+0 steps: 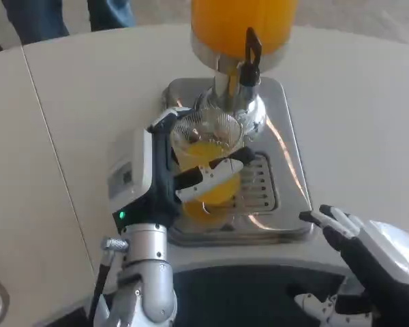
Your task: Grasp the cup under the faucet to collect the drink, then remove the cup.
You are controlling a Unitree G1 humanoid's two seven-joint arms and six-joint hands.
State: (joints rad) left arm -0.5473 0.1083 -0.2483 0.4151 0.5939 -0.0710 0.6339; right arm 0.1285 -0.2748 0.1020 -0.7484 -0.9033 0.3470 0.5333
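Cup [206, 153] — clear plastic, holding orange drink — is sitting upright w/ the left robot hand [169, 178] wrapping it, fingers [211, 178] crossing its front. It's standing just below the faucet [249, 63] of the juice dispenser [243, 27], over the silver drip tray [273, 187] and beside its slotted grille. Dispenser tank is showing full of orange liquid. Right robot hand [368, 255] is hovering low at the near right edge of the counter [95, 88], gripping nothing, fingers spread apart — well apart from the cup.
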